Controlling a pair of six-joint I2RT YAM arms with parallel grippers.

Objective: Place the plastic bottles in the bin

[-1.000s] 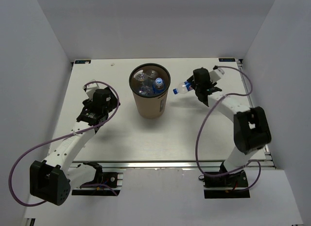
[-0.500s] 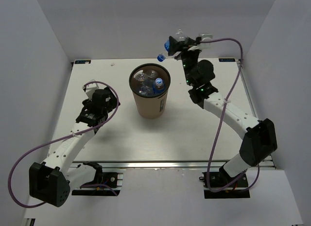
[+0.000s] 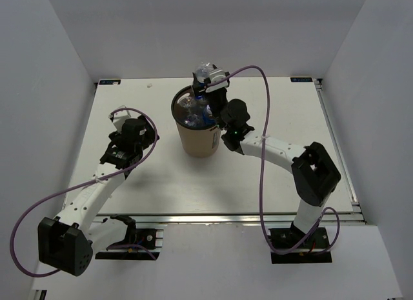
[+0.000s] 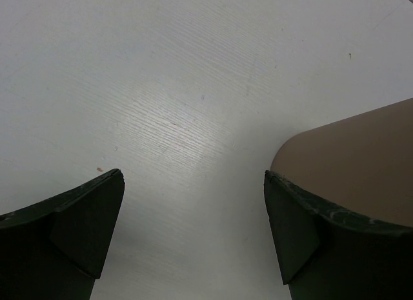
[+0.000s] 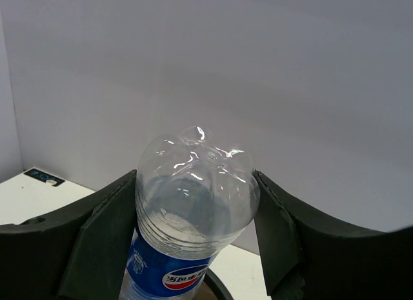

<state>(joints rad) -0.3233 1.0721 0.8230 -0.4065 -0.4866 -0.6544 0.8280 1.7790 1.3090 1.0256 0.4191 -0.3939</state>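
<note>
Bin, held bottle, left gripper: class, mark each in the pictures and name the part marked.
bin (image 3: 197,142): top external view, brown outer wall.
held bottle (image 5: 193,193): right wrist view, clear ribbed body above the blue label.
left gripper (image 4: 193,184): left wrist view, midway between its open fingertips.

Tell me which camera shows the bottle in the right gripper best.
Right wrist: the bottle is in the lower middle of the frame, base and blue label clear, held in the right gripper. Top external shows it small, above the bin. Left wrist misses it.
</note>
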